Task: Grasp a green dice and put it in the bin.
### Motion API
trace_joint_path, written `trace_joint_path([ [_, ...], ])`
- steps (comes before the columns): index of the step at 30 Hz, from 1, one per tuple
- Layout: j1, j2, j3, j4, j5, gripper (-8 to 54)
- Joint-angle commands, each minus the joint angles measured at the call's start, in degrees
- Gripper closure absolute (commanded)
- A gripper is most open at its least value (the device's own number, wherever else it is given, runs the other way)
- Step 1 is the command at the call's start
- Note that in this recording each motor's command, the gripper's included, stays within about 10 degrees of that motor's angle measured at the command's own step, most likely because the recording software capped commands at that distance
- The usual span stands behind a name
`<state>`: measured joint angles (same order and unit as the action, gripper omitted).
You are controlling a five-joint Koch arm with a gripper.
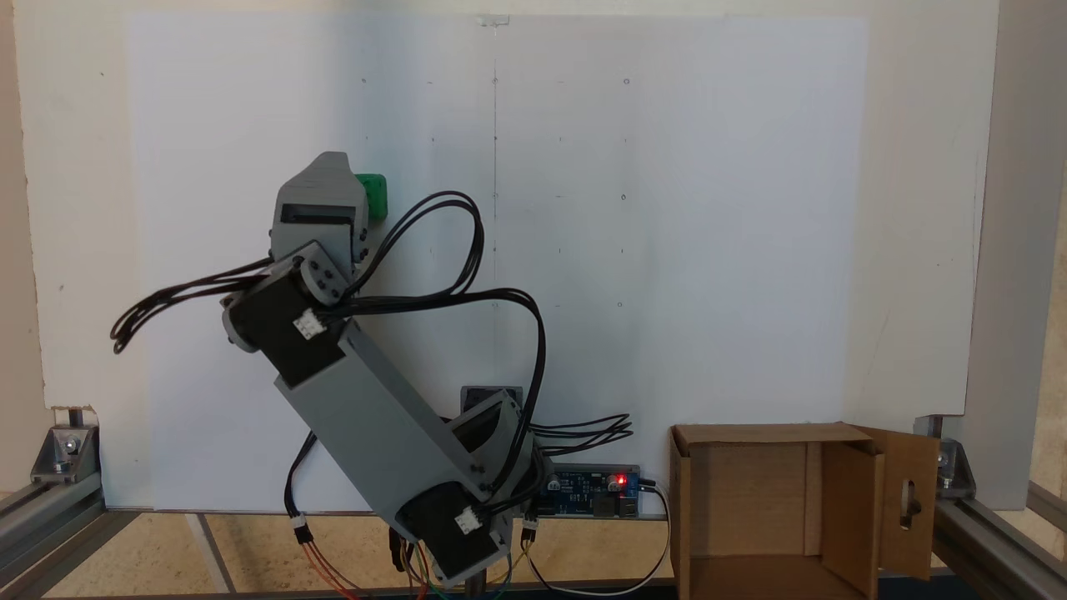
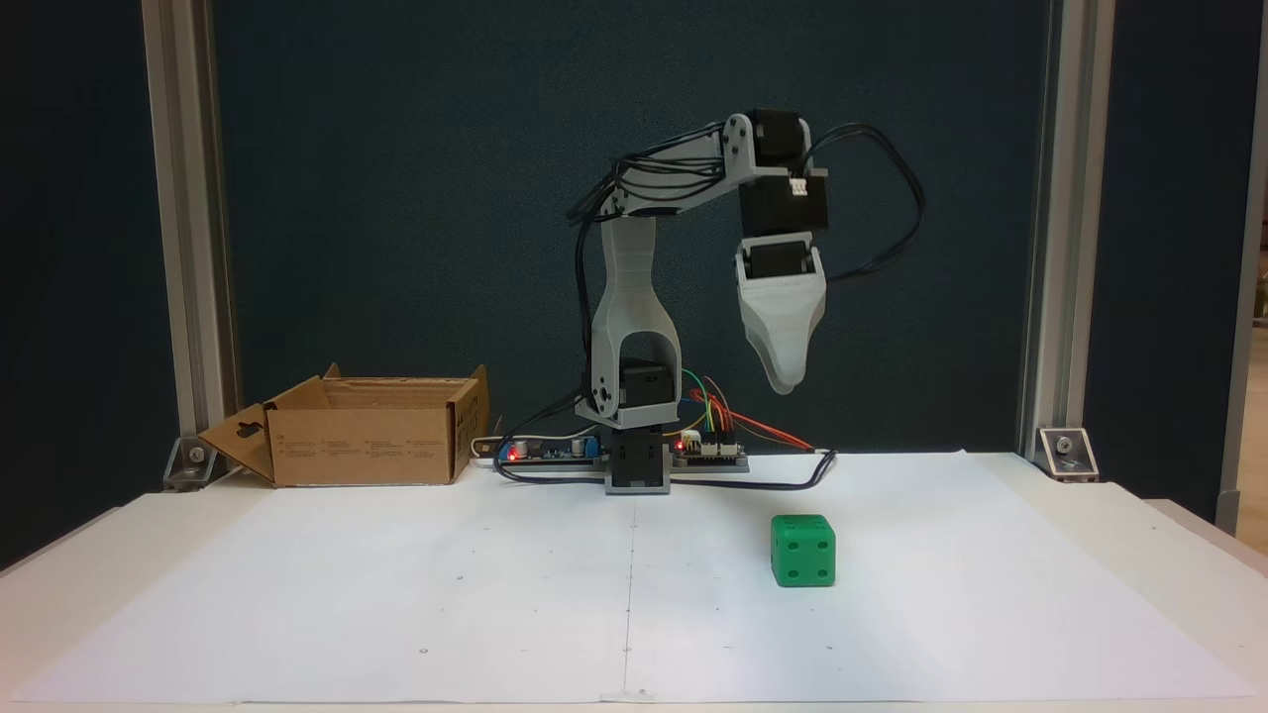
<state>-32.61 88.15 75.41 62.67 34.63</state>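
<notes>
One tip of the gripper shows, hanging high above the green dice on the paper — jaw spread hidden, nothing held. An off-centre descent could nudge the dice away; the bin stands well apart.

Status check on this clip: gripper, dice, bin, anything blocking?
Gripper raised above the table, empty, open or shut unreadable. Green dice on the white paper, untouched. Bin open beside the arm's base. Nothing between them.
</notes>
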Motion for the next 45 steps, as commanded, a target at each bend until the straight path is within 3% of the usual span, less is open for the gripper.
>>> trace_joint_path([
  [1,-0.26,-0.44,-1.67,-0.18,6.33,2.4],
  [45,-2.64,-11.51,3.96,-8.44,7.12,2.4],
])
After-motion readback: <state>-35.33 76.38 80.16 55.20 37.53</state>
